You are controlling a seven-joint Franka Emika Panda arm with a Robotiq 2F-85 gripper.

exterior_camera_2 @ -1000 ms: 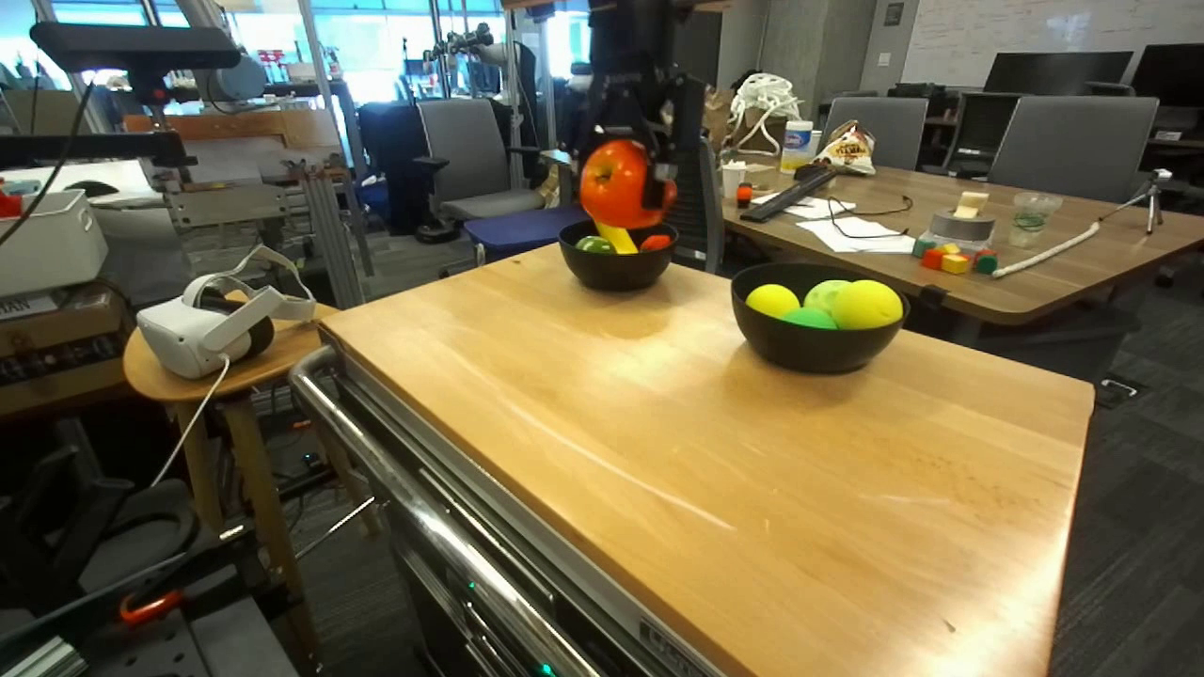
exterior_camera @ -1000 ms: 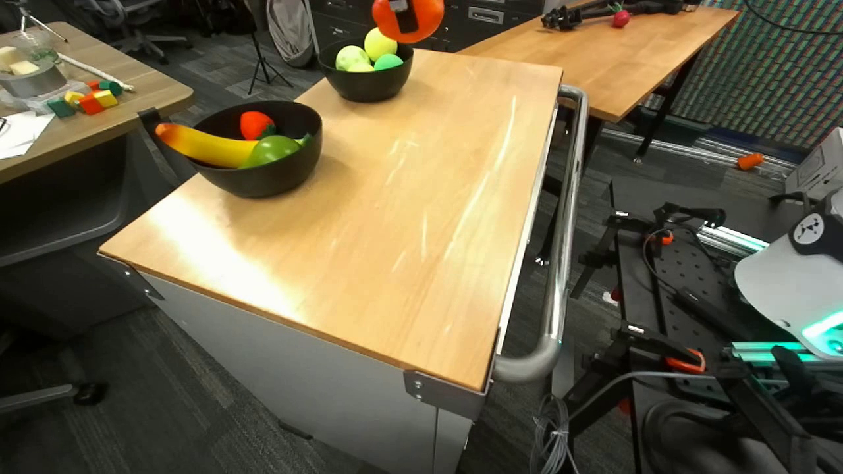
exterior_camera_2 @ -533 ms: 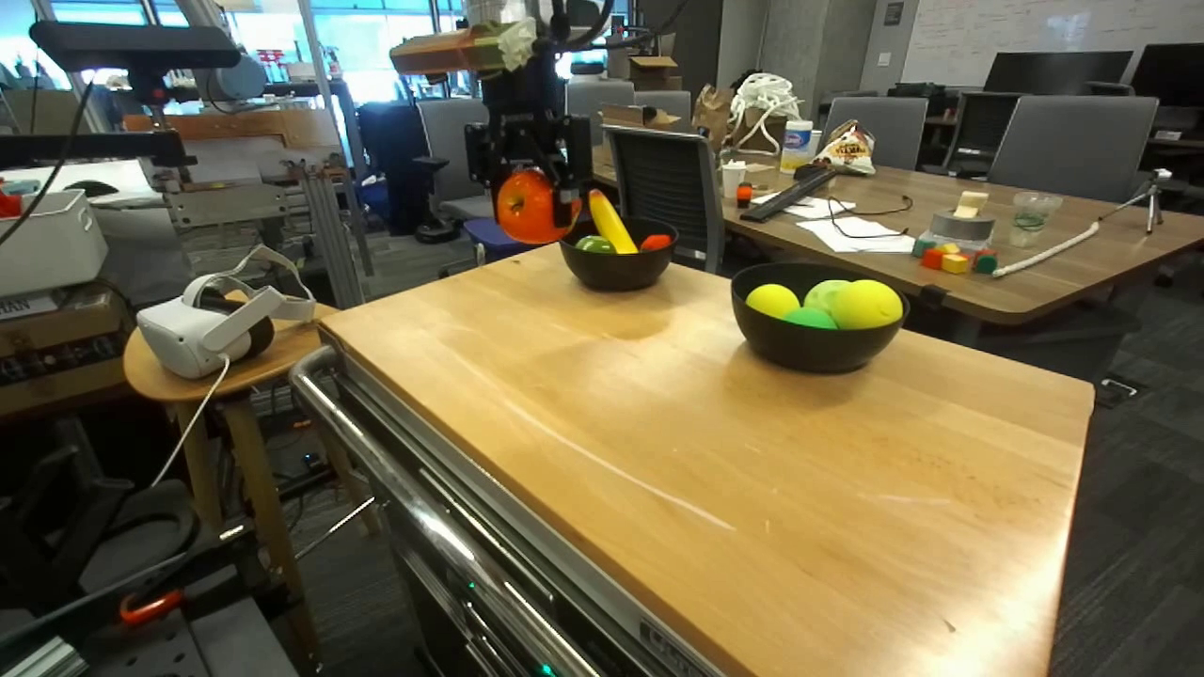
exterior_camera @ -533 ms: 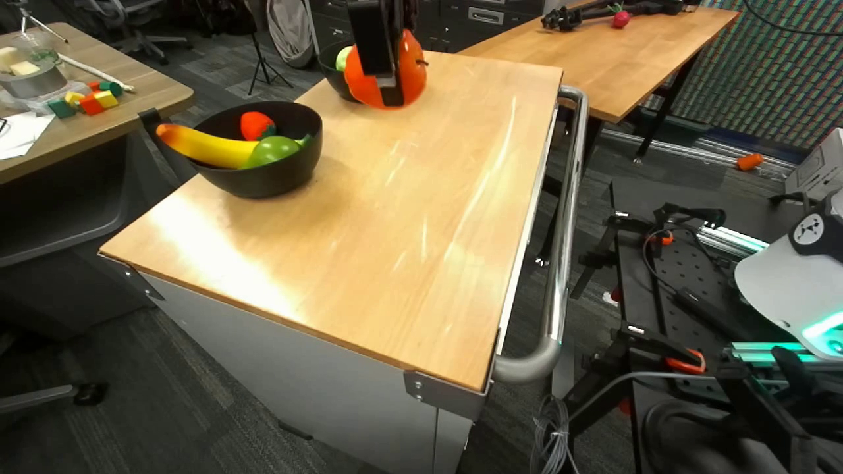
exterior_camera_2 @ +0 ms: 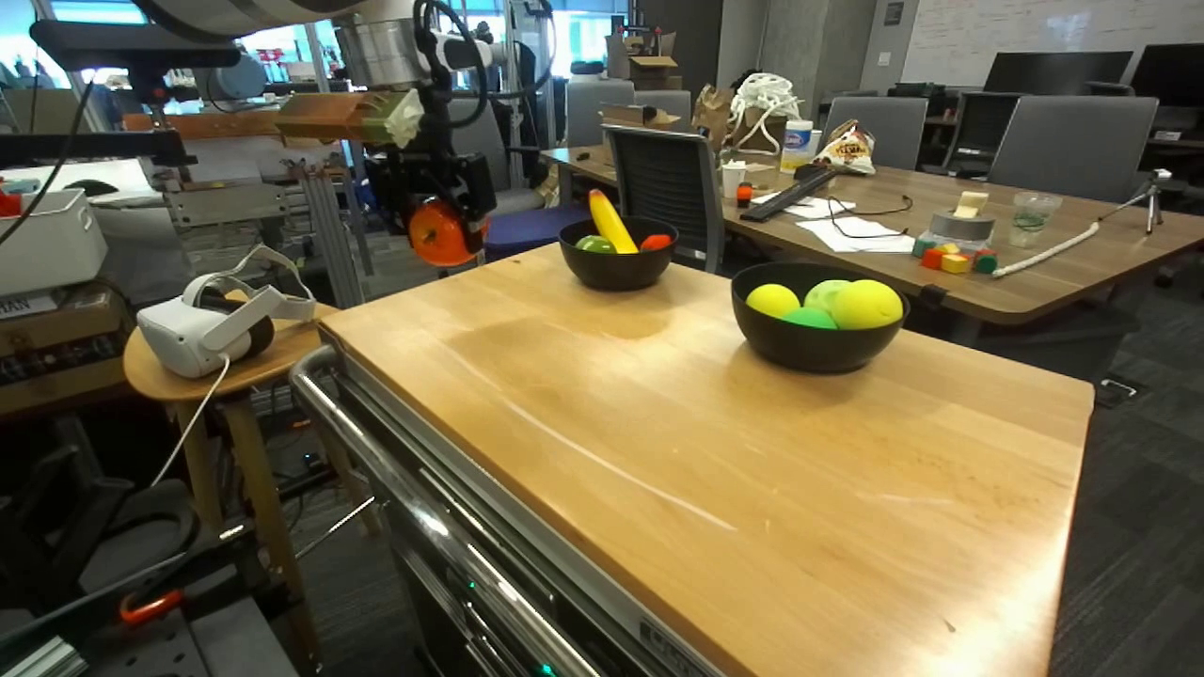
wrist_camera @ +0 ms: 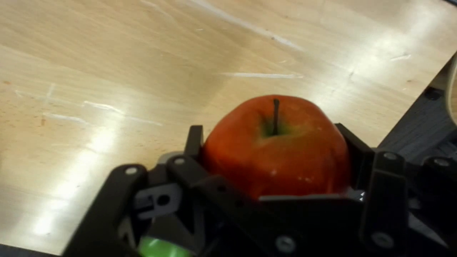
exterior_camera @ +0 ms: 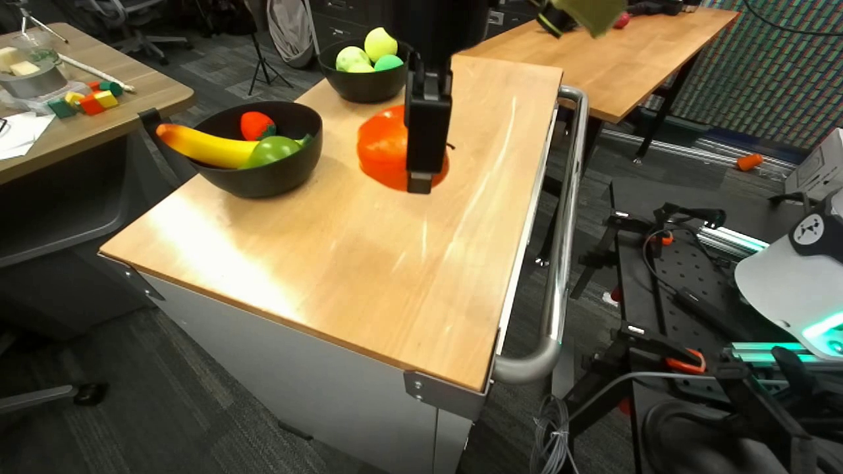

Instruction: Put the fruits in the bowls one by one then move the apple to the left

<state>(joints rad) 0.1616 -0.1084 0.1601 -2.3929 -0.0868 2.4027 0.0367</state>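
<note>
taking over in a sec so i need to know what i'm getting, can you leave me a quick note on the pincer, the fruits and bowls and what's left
Pincer: closed on the apple, holding it above the wooden tabletop.
Where things are: One bowl holds the banana, its end sticking out over the rim, a green fruit and a red fruit. The other bowl holds four round yellow and green fruits.
Done: those seven are in bowls.
Left: probably carry the apple left and set it down; whose left, I can't tell.
</note>
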